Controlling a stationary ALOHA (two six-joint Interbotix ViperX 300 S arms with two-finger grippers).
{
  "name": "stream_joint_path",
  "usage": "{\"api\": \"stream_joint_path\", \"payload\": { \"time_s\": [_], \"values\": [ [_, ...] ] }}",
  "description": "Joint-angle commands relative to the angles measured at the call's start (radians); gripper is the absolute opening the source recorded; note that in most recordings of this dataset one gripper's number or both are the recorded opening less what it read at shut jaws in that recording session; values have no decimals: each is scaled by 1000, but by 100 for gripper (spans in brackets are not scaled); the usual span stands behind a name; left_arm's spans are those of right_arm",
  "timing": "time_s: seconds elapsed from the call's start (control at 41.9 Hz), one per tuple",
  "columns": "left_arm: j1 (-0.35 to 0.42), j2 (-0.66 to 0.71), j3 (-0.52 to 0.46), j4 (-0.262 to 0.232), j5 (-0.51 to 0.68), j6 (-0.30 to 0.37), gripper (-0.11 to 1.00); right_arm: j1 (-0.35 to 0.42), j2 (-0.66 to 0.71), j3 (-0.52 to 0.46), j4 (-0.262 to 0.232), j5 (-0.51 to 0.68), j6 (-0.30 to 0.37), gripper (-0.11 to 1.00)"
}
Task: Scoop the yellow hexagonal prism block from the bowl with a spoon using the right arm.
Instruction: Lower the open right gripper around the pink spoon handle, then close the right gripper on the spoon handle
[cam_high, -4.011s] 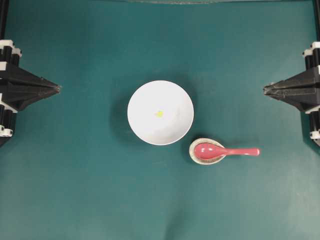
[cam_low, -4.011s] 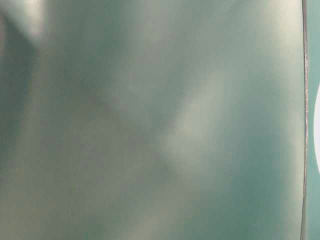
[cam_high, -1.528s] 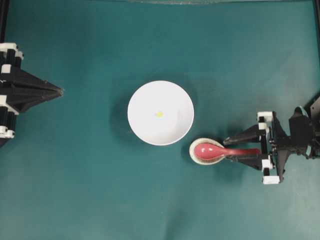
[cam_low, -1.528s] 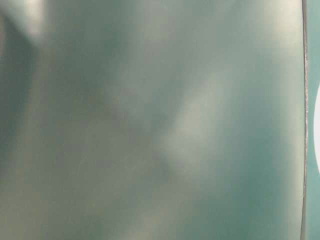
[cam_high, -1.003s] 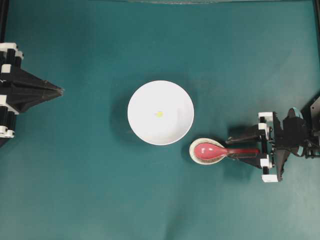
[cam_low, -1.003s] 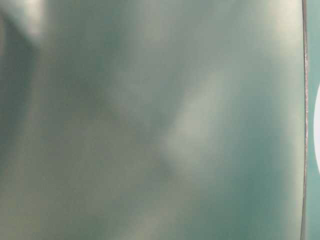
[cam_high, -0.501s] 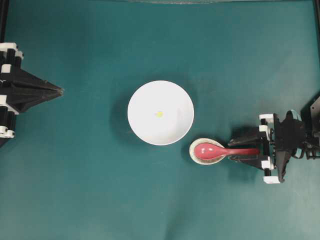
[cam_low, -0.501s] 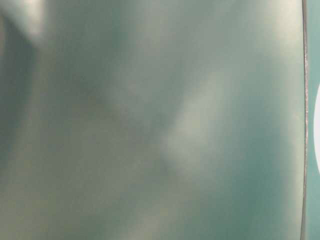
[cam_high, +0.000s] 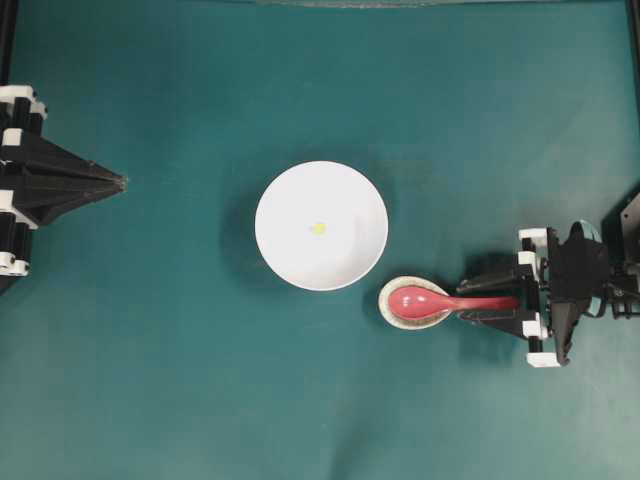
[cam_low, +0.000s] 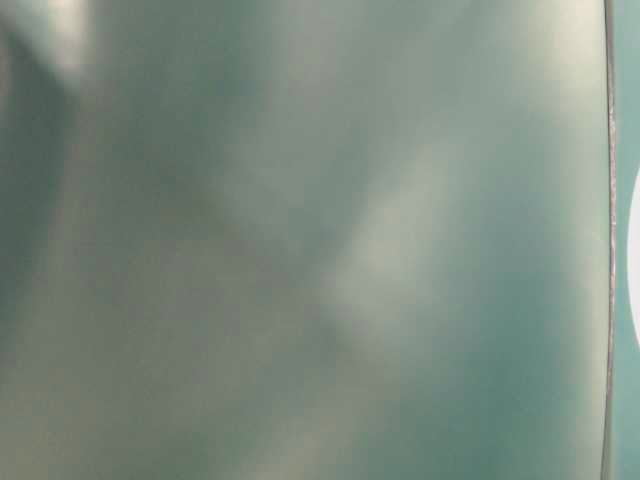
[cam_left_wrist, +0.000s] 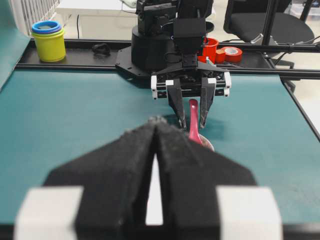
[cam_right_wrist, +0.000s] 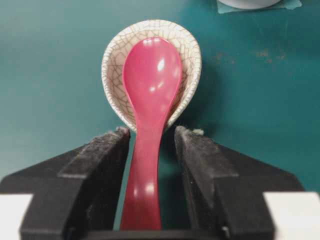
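Pink-red spoon between two black fingers.
Right gripper is open around the handle, not squeezing it. Left gripper is closed.

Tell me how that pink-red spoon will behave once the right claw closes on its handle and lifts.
The spoon looks rigid and glossy, so it will probably keep its shape but may slip between the pads. The scoop is wider than the handle, so it may dip at that end. Its scoop rests in the crackled dish, which might shift.
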Motion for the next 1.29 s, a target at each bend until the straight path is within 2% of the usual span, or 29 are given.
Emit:
{"api": "stream_joint_path", "payload": {
  "time_s": [0.0,0.215,0.454,0.836,1.266],
  "values": [
    [0,11,-14,2,-5,-2,0,5,-11,-2,0,-8,2,46],
    [0,9,-14,3,-5,-2,0,5,-11,-3,-2,-6,0,24],
    [0,9,-15,2,-3,-2,0,5,-14,-3,-20,-9,-3,24],
    [0,9,-14,2,-5,-2,0,5,-69,-2,-20,0,-8,24],
    [0,9,-15,2,-5,-2,0,-6,-110,-21,-3,112,-8,24]
  ]
}}
